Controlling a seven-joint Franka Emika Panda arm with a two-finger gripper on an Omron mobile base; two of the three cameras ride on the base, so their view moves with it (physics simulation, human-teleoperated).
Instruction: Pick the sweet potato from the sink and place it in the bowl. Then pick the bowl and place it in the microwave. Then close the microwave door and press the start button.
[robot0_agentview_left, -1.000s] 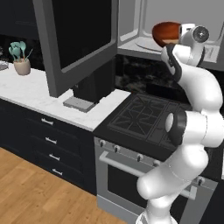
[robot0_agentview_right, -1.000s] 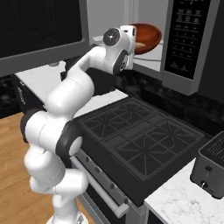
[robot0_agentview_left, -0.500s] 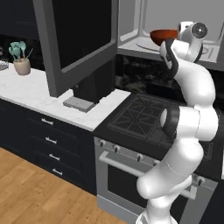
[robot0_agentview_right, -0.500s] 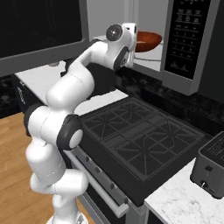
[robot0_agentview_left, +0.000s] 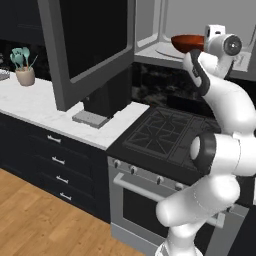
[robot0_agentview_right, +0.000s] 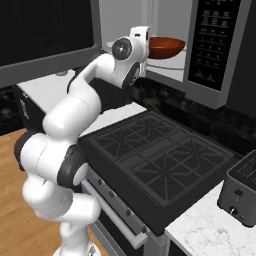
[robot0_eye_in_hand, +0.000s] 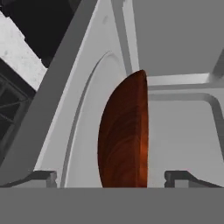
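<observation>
1. The claw (robot0_eye_in_hand: 111, 177) is open around the bowl's rim; in the hand view the two dark finger tips (robot0_eye_in_hand: 41, 177) stand on either side of the bowl's edge, and the bowl runs straight out ahead of them, seen edge-on.
2. The bowl (robot0_agentview_left: 187, 42) is glossy reddish-brown and wood-grained. From the left base view it sticks out sideways from the hand, resting level inside the open cavity. The right base view shows the bowl (robot0_agentview_right: 165, 47) just beyond the wrist.
3. Whether the sweet potato lies inside the bowl cannot be told; its inside is hidden from all three cameras.
4. Below the bowl lies the round glass turntable (robot0_agentview_left: 167, 51) on the pale floor of the microwave (robot0_agentview_right: 212, 50). The bowl rests on the turntable.
5. Beyond the claw are the cavity's pale grey back and side walls (robot0_eye_in_hand: 183, 52).
6. To one side of the claw, the dark control panel (robot0_agentview_right: 215, 42) with its rows of buttons faces outward.
7. To the other side, the microwave door (robot0_agentview_left: 92, 45) stands swung wide open, a big dark panel in a grey frame.
8. Well below the claw sits the black stove (robot0_agentview_right: 160, 162) with its grates.
9. Farther off, a toaster (robot0_agentview_right: 242, 187) on the white counter (robot0_agentview_right: 210, 235), and a cup of teal utensils (robot0_agentview_left: 24, 67).
</observation>
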